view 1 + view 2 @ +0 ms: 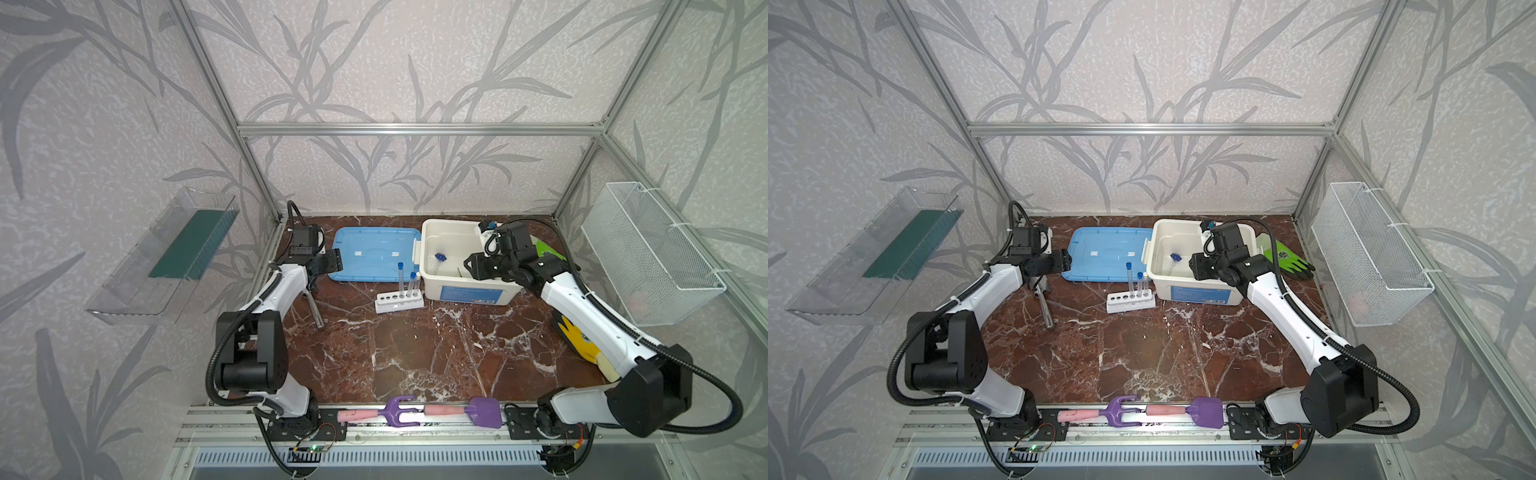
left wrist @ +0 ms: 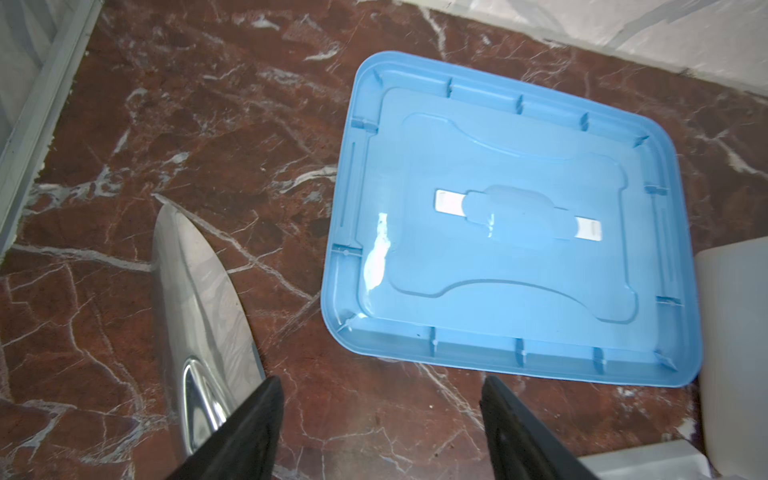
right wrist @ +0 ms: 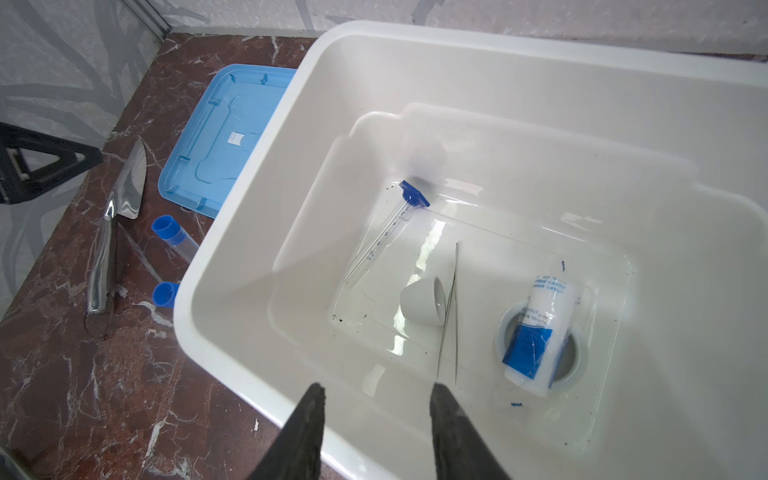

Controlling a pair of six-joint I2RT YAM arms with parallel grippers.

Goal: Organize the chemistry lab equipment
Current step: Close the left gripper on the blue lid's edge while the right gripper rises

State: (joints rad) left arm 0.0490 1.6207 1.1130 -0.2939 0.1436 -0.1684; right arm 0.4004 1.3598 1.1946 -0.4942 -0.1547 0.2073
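Tubes (image 1: 401, 282) in rack (image 1: 399, 302); bottle (image 3: 538, 328), cup (image 3: 424, 301) in bin (image 3: 232, 291), lid (image 2: 519, 232) off. Left pincer (image 2: 381, 380), right pincer (image 3: 377, 387) gape empty. Lidding likely remains.

- Grey-white walls (image 1: 374, 62) with a grey leaf pattern, back and both sides
- Aluminium frame bars (image 1: 415, 129) along the corners
- Red-brown marble tabletop (image 1: 415, 353), white veins
- Clear shelf tray (image 1: 124, 286) with green liner (image 1: 191, 245) on the left wall
- White wire basket (image 1: 652, 257) on the right wall
- Slotted metal strip (image 1: 374, 457) along the front edge
- Even, soft light
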